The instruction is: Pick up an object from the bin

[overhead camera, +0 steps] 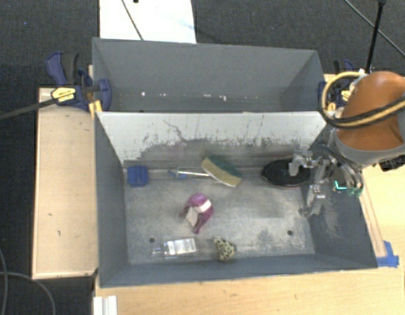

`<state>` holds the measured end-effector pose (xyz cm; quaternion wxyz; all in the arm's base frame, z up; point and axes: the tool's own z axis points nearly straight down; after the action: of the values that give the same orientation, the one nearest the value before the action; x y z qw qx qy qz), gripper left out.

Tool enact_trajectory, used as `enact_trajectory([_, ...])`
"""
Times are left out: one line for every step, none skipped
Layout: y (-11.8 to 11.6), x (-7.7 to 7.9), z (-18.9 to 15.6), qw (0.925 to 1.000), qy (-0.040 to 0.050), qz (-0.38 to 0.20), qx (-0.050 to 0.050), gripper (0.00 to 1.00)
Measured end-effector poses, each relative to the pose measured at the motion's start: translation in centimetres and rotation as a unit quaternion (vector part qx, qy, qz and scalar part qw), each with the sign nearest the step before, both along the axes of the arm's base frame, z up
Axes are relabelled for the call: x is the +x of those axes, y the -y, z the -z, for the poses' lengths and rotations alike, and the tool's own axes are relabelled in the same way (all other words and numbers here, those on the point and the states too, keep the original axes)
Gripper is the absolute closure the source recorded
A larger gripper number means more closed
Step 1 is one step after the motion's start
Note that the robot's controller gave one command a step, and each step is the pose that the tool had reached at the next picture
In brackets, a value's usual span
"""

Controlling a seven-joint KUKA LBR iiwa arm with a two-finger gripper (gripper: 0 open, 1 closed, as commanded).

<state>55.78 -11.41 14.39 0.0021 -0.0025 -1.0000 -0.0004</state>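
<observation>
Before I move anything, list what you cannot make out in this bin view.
Camera view:
- Black round thing at the back wall: its right edge is hidden behind the gripper; its kind is unclear.
- Clear packet at the front: its print is too small to read.
- Speckled lump beside it: too small to identify.
- Purple and white thing: shape too small to name.

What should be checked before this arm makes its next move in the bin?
1. Gripper inside the bin, at its right side: ok.
2. Gripper right over a thing: not ok, bare floor lies below it.
3. Nearest thing, the black round disc, close on the gripper's left: ok.
4. Purple object, clear packet and speckled lump lie apart, not heaped: ok.
5. Gripper empty: cannot tell.
</observation>
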Motion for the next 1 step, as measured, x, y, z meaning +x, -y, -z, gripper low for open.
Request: enact_trajectory([3.28, 2.14, 7.00, 0.9999, 0.0099, 0.004, -0.001, 0.00])
